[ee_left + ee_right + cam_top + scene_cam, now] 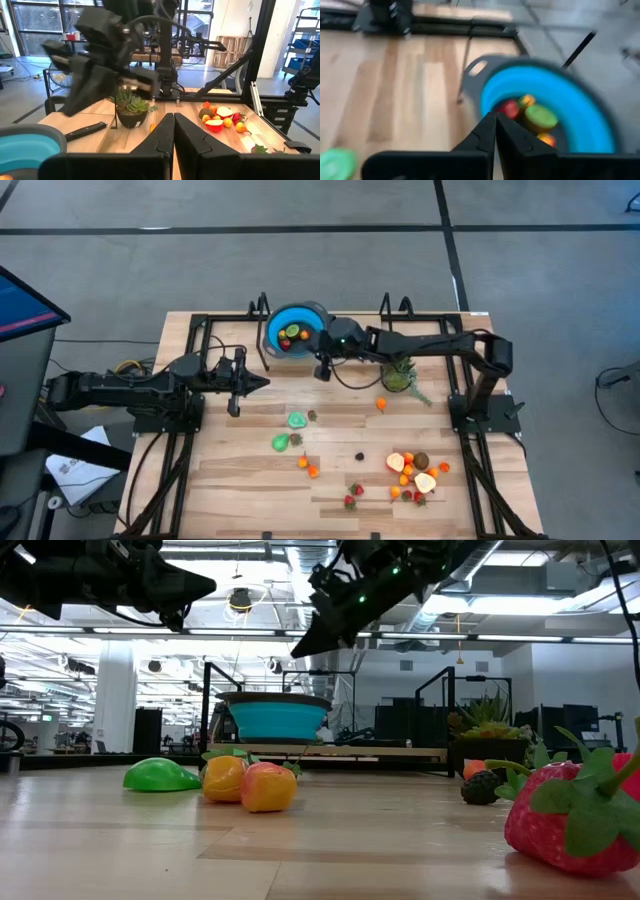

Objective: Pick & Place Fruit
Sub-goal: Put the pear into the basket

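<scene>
Main risk, judged from the layout: most fruit is still on the desk (240, 480), so the job is far from done, and the right claw (322, 370) sits just beside the bowl (296, 330) rim with nothing in it. If it swings low toward the next piece it could clip the rim or handle and shove the bowl, spilling the pieces already inside. Second risk: the plant (399, 375) sits under the right arm's span at centre right of the high view, so a low sweep back to the lower-right pile could knock it over. Third: the loose fruits are tiny and round, so a pinch slightly off centre would likely roll them away. Poses, left to right in the high view: left arm lies flat along the middle left, left claw (254, 384) pressed together, pointing right toward centre, holding nothing, parked. Right arm reaches from its base at right across the upper middle, elbow high, wrist tilted down; its claw is pressed together and empty at the bowl's lower right edge. Fruit locations: a few pieces in the bowl (526, 112) at upper centre; lime (297, 420) and pear (281, 443) centre; orange bits (308, 467) below them; strawberries (354, 496) bottom centre; peach halves and kiwi pile (414, 473) lower right.
</scene>
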`<state>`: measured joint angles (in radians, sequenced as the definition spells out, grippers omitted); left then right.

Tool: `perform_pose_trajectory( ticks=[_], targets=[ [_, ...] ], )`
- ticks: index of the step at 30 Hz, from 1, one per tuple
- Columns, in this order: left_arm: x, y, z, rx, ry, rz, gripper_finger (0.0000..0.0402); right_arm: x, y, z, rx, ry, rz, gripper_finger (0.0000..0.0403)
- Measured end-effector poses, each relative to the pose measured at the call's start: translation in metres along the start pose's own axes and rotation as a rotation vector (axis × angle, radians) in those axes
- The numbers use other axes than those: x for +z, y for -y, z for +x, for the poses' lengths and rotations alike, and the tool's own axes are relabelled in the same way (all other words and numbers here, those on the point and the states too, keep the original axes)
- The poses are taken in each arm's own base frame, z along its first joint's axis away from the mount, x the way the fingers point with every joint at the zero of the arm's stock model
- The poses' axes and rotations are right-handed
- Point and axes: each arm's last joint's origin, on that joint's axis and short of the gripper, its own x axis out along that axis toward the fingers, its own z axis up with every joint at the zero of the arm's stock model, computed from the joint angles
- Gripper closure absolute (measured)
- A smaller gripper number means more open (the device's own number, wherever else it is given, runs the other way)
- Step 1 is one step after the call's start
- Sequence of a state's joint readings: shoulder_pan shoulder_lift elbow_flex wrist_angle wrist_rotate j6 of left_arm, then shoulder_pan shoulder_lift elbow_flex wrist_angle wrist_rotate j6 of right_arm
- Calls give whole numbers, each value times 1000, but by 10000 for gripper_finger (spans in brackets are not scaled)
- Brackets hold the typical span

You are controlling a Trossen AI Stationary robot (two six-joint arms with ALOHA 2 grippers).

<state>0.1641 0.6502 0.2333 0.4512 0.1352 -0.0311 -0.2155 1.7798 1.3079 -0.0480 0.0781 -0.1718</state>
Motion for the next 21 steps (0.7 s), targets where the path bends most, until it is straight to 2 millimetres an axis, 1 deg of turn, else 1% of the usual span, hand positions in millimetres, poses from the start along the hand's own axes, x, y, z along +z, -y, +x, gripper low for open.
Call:
perform_pose_trajectory(
  ticks=[3,7,11,14,17,21],
  targets=[
    [0,0,0,0,-2,0,399,3,-11,-15,35,-52,43,390],
    [0,0,0,0,-3,0,399,5,-24,-39,77,-135,48,400],
    [0,0,0,0,-5,-1,399,3,-34,-61,106,-228,69,399],
    [-1,0,0,0,-7,-1,399,-1,-40,-74,116,-311,105,401],
    [-1,0,0,0,-8,-1,399,-8,-46,-84,54,-406,172,401],
    [-1,0,0,0,-8,-1,399,-19,-55,-98,-49,-541,219,402]
  ],
)
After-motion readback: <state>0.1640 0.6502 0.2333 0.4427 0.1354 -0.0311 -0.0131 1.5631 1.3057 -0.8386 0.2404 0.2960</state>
